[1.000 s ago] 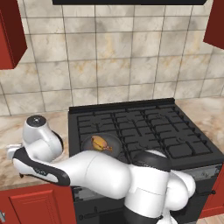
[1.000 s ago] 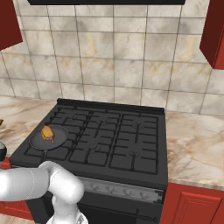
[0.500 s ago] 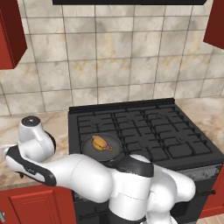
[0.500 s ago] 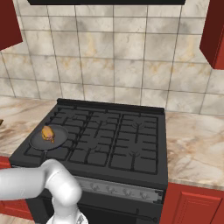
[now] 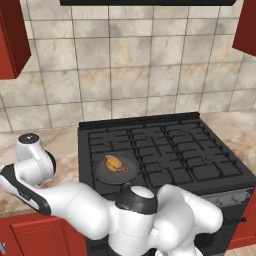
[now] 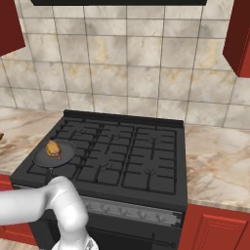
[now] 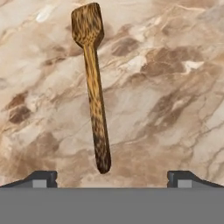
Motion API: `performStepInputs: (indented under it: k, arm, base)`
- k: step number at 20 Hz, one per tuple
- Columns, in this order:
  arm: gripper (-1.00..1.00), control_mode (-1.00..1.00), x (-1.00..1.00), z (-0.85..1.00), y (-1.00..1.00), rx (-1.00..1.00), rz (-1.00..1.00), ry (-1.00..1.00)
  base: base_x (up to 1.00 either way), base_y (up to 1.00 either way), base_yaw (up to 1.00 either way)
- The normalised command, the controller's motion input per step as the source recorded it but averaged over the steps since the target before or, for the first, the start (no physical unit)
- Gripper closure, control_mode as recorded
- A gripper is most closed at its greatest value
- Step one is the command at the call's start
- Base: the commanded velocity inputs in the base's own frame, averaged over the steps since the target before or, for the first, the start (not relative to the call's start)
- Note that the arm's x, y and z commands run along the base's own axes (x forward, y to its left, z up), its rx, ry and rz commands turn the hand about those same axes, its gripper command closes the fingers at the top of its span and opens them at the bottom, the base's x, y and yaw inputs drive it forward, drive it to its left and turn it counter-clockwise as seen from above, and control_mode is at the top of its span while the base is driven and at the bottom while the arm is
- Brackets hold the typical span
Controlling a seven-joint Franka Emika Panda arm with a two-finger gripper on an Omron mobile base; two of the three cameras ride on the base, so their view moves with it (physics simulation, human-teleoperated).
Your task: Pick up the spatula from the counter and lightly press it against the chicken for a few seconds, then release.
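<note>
Two dark tips of the gripper are being held spread wide, one at each bottom corner of the hand view, with nothing gripped. The jaws are being kept released like this, most likely so the handle can be straddled before closing.

The spatula is being shown lying flat on the marble counter. That stretch of counter is judged to be the one left of the stove, since the arm is being reached out past the stove's left side in the left base view. The wooden handle is being presented almost lengthwise to the camera, its dark butt end nearest the tips and its blade pointing away, toward the top of the hand view. The butt end is being framed between the two tips, a little toward the left-hand one, and apart from both. No contact is being made yet. The camera is being pointed straight down on the wood, which suggests a top-down grasp is being lined up.

The chicken is being kept in the pan on the stove's front-left burner, so only a short carry from the counter is being asked for. The press is not yet being attempted. A slight shift toward the handle is being called for, so that the wood sits centred before the jaws are closed.
</note>
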Motion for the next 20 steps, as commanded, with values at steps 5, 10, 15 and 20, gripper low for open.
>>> performStepInputs:
  k: [5,10,15,20]
  arm:
    - [-1.0,-1.0,0.15,-0.21,0.2,-0.02,0.0,0.02]
    - [-1.0,-1.0,0.16,-0.25,0.27,-0.03,0.0,0.03]
    - [-1.0,-1.0,0.12,-0.27,0.13,-0.02,0.0,0.03]
    - [-1.0,-1.0,0.11,-0.25,0.04,-0.01,0.0,0.03]
  base:
    - [0.0,0.0,0.0]
    - [0.0,0.0,0.0]
    - [0.0,0.0,0.0]
    - [0.0,0.0,0.0]
